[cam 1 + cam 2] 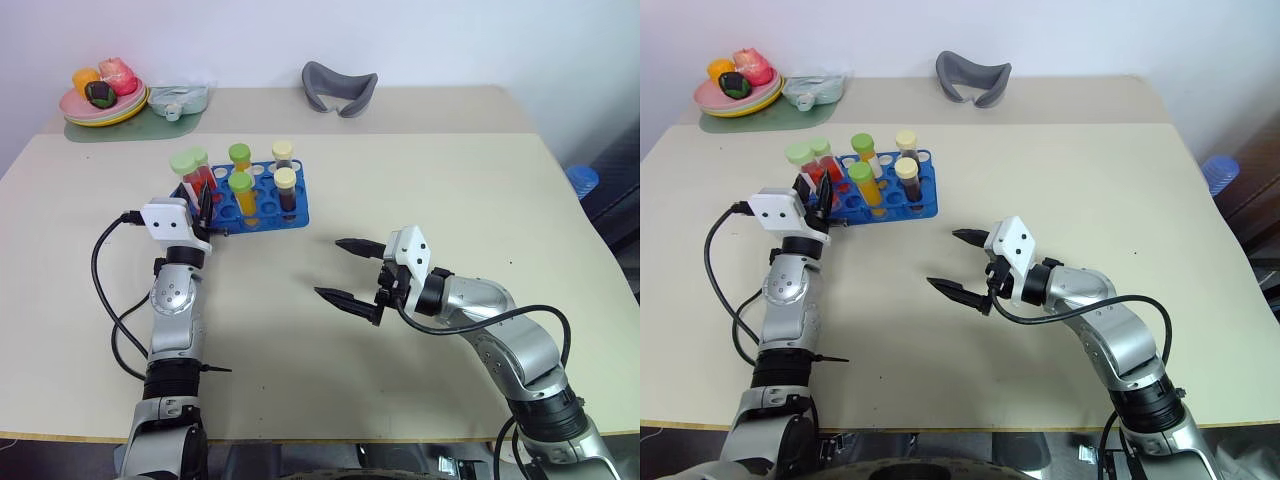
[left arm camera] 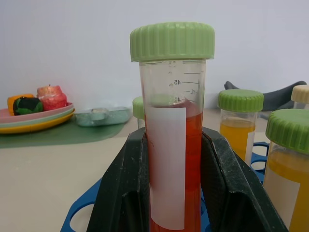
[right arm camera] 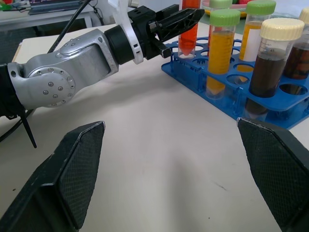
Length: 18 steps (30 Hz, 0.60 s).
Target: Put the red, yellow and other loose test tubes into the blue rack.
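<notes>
My left gripper (image 1: 204,205) is shut on a red test tube (image 2: 171,145) with a white label and a pale green cap, holding it upright at the left end of the blue rack (image 1: 292,216). In the right wrist view the tube's lower end (image 3: 186,36) reaches a corner hole of the rack. Another green-capped red tube stands just behind it. Two yellow tubes (image 1: 243,197) and two dark brown tubes (image 1: 286,190) stand upright in the rack. My right gripper (image 1: 330,268) hovers open and empty over the table, to the right of the rack.
Stacked plates with toy food (image 1: 104,103) lie on a green mat at the back left, beside a pale teal dish (image 1: 180,98). A grey curved object (image 1: 340,88) lies at the back middle. A black cable loops from my left wrist.
</notes>
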Each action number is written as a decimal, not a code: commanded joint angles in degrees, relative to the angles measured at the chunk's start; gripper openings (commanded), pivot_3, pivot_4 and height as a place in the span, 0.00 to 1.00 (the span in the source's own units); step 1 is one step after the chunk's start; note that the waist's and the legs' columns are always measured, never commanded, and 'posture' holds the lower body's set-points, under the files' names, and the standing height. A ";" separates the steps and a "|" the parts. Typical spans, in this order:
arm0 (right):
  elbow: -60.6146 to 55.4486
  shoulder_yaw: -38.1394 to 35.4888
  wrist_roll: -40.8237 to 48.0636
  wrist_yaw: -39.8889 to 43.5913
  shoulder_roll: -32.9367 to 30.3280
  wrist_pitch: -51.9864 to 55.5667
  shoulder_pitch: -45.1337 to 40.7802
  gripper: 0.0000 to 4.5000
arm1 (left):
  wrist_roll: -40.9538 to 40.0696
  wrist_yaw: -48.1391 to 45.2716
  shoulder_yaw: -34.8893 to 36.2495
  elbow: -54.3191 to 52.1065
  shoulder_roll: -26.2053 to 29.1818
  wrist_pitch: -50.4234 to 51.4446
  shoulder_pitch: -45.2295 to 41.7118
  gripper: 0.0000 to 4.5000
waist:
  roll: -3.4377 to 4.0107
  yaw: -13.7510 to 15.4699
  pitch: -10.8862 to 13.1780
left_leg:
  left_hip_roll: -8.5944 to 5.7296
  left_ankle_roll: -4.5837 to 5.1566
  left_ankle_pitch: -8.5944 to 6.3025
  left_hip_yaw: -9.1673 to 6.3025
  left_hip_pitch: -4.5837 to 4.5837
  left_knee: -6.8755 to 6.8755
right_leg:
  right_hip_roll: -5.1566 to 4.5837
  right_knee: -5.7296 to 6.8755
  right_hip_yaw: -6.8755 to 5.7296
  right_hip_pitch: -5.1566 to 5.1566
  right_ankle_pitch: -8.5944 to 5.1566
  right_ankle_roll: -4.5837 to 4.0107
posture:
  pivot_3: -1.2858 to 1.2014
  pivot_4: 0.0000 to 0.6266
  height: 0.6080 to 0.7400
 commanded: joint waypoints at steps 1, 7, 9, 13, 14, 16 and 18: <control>-1.99 -1.27 0.61 -0.03 0.34 -0.99 -0.55 1.00 | 0.47 0.42 -0.33 1.33 -0.05 -0.77 -0.12 0.18 | 0.00 0.00 0.00 | 0.00 0.00 0.00 0.00 0.00 0.00 | 0.00 0.00 0.00 0.00 0.00 0.00 | 0.52 0.24 1.00; -2.14 -1.17 0.60 -0.15 0.45 -0.89 -0.45 1.00 | 0.89 0.84 -0.06 6.91 0.50 -3.59 -3.07 0.18 | 0.00 -0.01 -0.01 | 0.00 0.00 0.00 0.00 0.01 0.00 | 0.00 0.00 0.00 0.02 0.00 0.00 | 0.52 0.24 1.00; -2.26 -1.17 0.62 -0.19 0.45 -0.86 -0.37 1.00 | 0.91 0.87 -0.01 8.22 0.64 -4.49 -3.59 0.18 | -0.01 0.01 0.00 | 0.00 0.00 0.00 0.00 0.00 -0.01 | 0.00 -0.02 -0.01 0.00 0.00 0.00 | 0.52 0.24 1.00; -2.45 -1.12 0.63 -0.30 0.50 -0.81 -0.24 1.00 | 0.78 0.73 -0.08 9.30 0.74 -5.55 -3.81 0.18 | -0.01 0.02 0.00 | 0.00 0.00 0.00 -0.01 0.00 -0.02 | 0.00 -0.02 -0.01 0.00 0.00 0.00 | 0.52 0.24 1.00; -2.48 -1.09 0.61 -0.33 0.52 -0.83 -0.19 1.00 | 0.71 0.65 -0.10 9.30 0.74 -5.62 -3.74 0.18 | -0.01 0.01 0.00 | 0.00 0.00 0.00 -0.01 0.00 -0.02 | 0.01 -0.02 -0.01 0.00 0.00 0.00 | 0.52 0.24 1.00; -2.44 -1.05 0.56 -0.36 0.56 -0.90 -0.15 1.00 | 0.67 0.56 -0.16 9.24 0.77 -5.62 -3.61 0.18 | -0.01 0.02 0.00 | 0.00 0.00 0.00 -0.01 0.00 -0.02 | 0.00 -0.02 -0.01 0.00 0.00 0.00 | 0.52 0.24 1.00; -2.44 -1.06 0.57 -0.34 0.55 -0.95 -0.07 1.00 | 0.46 0.36 -0.20 8.93 0.71 -5.53 -3.36 0.42 | -0.01 0.01 0.00 | 0.00 0.00 0.00 -0.01 0.00 -0.02 | 0.00 -0.02 -0.01 0.00 0.00 0.00 | 0.52 0.24 1.00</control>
